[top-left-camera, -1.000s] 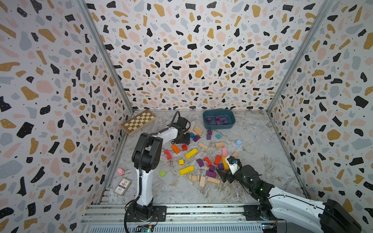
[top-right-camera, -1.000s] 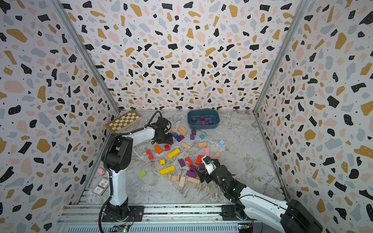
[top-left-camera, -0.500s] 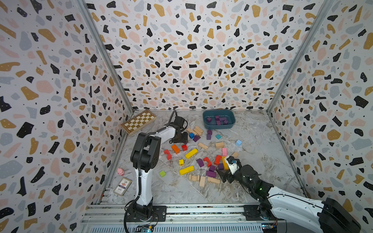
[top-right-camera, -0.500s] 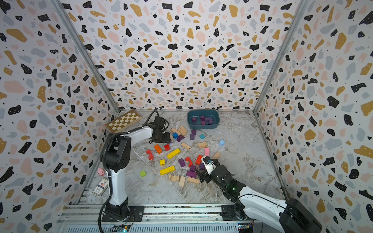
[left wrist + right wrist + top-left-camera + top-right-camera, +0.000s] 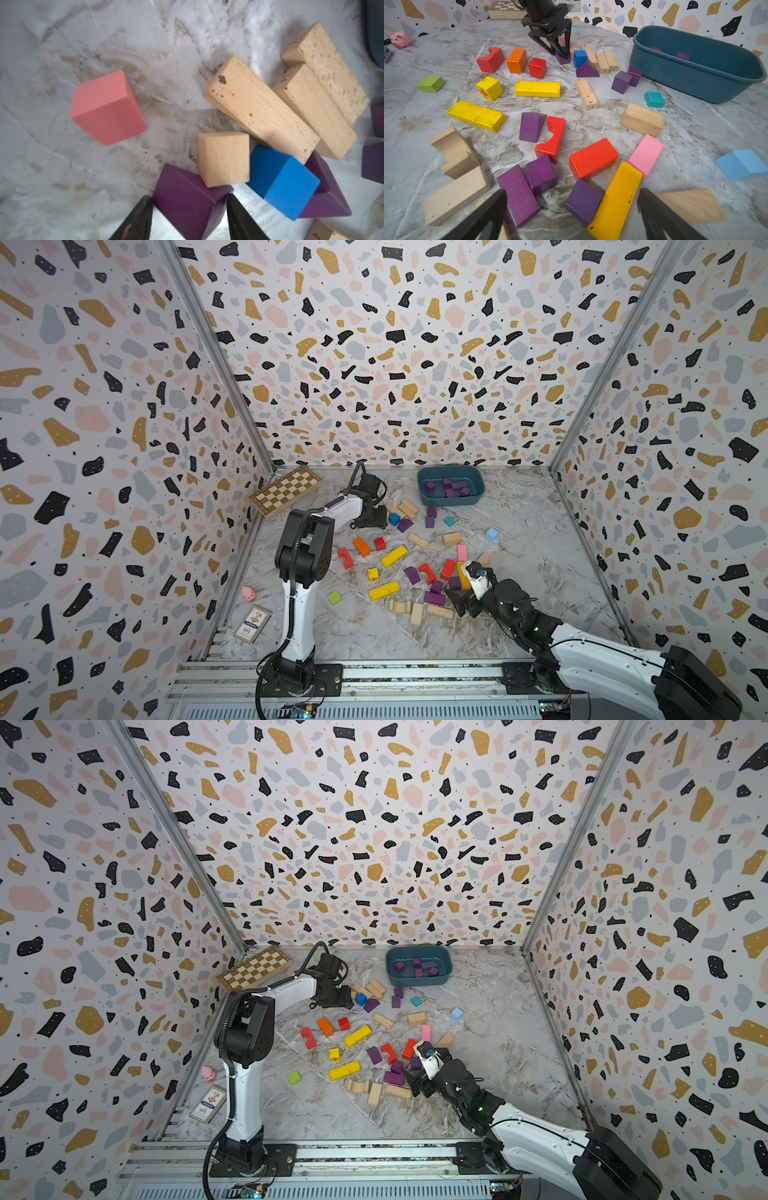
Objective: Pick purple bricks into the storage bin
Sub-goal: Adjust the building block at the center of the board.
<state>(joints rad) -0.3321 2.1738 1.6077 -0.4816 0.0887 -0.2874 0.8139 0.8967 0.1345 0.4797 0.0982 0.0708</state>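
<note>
The teal storage bin (image 5: 451, 499) (image 5: 417, 981) (image 5: 695, 79) stands at the back with several purple bricks (image 5: 451, 487) inside. My left gripper (image 5: 376, 518) (image 5: 188, 198) (image 5: 560, 52) is shut on a purple brick (image 5: 185, 199) (image 5: 562, 59) that rests low on the table against a plain wooden cube (image 5: 223, 159) and a blue cube (image 5: 284, 180). My right gripper (image 5: 457, 597) (image 5: 572, 192) stands open above a purple brick (image 5: 583, 201), between a purple bar (image 5: 519, 195) and an orange-yellow bar (image 5: 616, 199). More purple bricks (image 5: 540, 174) (image 5: 622, 82) lie loose.
A chessboard (image 5: 286, 490) lies at the back left, a pink pig (image 5: 248, 593) and a card box (image 5: 252, 624) at the near left. Red, yellow, pink, blue, green and plain wooden blocks (image 5: 392, 556) are scattered between the arms. Patterned walls enclose three sides.
The left gripper has moved toward the back and slightly left, narrowing slightly around the purple brick. The right arm has barely moved.
</note>
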